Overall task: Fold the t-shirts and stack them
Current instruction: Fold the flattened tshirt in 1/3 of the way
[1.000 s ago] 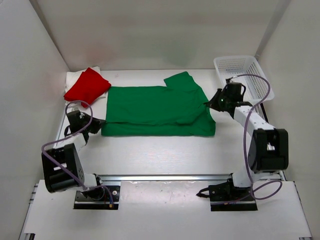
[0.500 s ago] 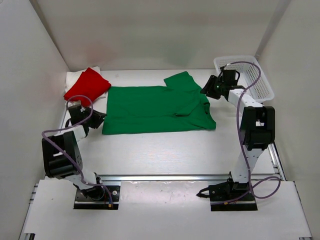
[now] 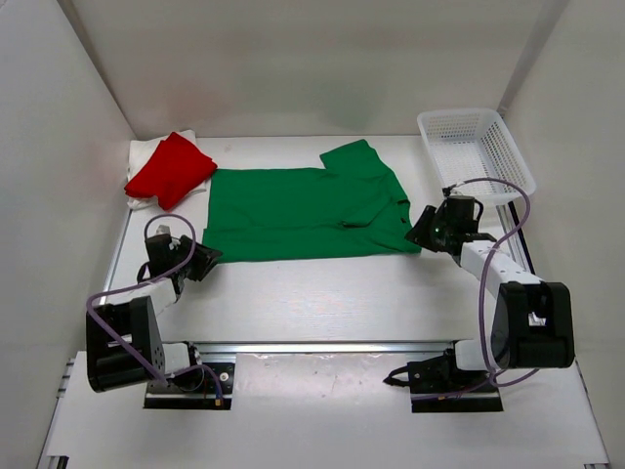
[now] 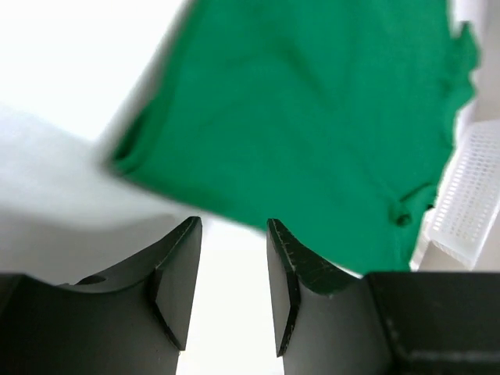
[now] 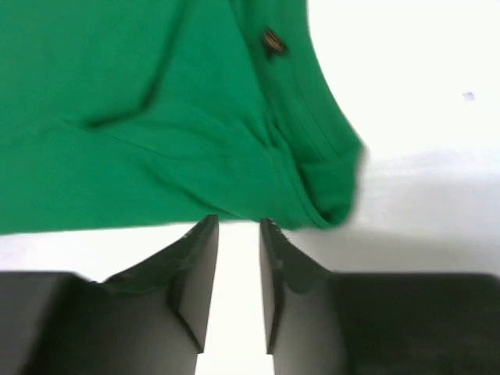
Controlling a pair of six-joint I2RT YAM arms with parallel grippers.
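The green t-shirt (image 3: 303, 210) lies spread flat across the middle of the table, one sleeve pointing to the far side. A folded red t-shirt (image 3: 171, 168) rests on a cream-white one (image 3: 140, 154) at the far left corner. My left gripper (image 3: 208, 259) sits just off the green shirt's near-left corner, and its open fingers (image 4: 234, 223) hold nothing, with the green cloth (image 4: 312, 117) just beyond the tips. My right gripper (image 3: 415, 233) is at the shirt's near-right corner. It is also open (image 5: 238, 221) and empty, its tips short of the green hem (image 5: 156, 117).
A white mesh basket (image 3: 476, 151) stands at the far right, behind my right arm, and shows at the right edge of the left wrist view (image 4: 469, 195). White walls close in the table on three sides.
Both grippers opened and came off the green shirt's side edges. The left one drew back toward the near side. The right swung up toward the basket, then came back down to the near-right corner.
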